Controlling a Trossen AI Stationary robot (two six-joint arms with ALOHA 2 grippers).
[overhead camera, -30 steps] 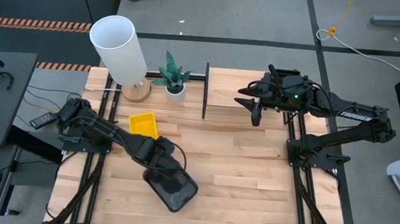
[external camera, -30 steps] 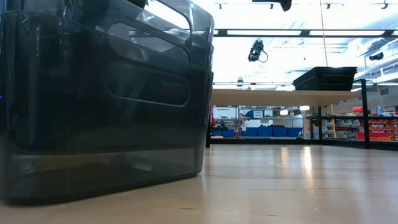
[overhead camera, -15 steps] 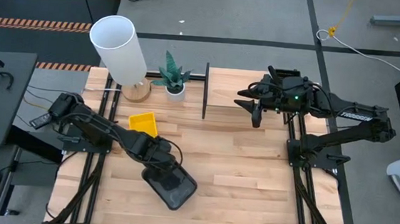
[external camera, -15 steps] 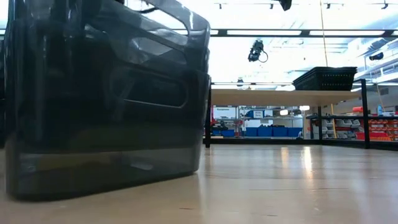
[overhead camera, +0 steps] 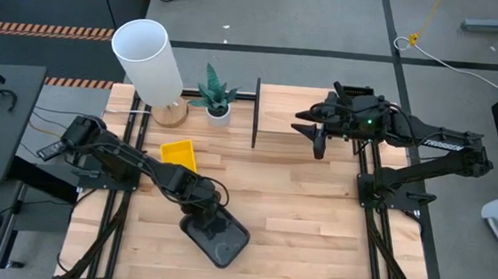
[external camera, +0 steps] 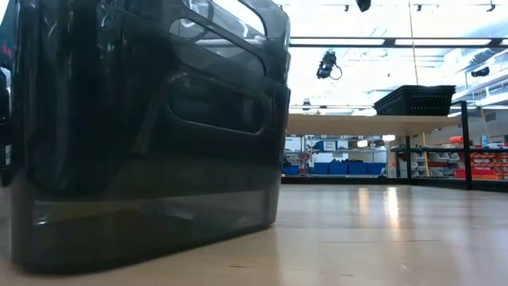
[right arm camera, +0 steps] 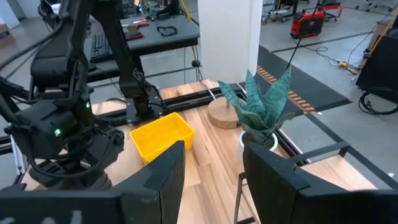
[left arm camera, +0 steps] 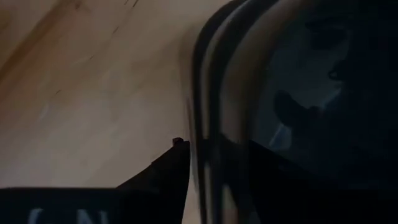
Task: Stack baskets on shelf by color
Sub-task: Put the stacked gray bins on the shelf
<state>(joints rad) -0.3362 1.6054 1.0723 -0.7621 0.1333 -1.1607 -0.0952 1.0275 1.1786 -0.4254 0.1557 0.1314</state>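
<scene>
A dark grey see-through basket, seemingly several nested, stands on its bottom on the table near the front; it fills the left of the low view. My left gripper is closing on its far-left rim. A yellow basket lies on the table behind it and shows in the right wrist view. The shelf stands at the back; a black mesh basket sits on its board. My right gripper hovers over the shelf, open and empty. My left gripper is still part open around the grey basket's rim at the far-left end. One finger is outside the wall; the other side is dark inside the basket. The fingers come from above, slanting from the table's left. The basket's bottom rests on the table.
A tall white cylinder on a wooden foot and a small potted plant stand at the back left, beside the shelf's black post. Bare tabletop lies between the grey basket and the shelf.
My left gripper has gone a little toward the table's near edge, coming down over the rim with its fingers part open. The grey basket has slid with it along the table, toward the near right, and has turned slightly.
</scene>
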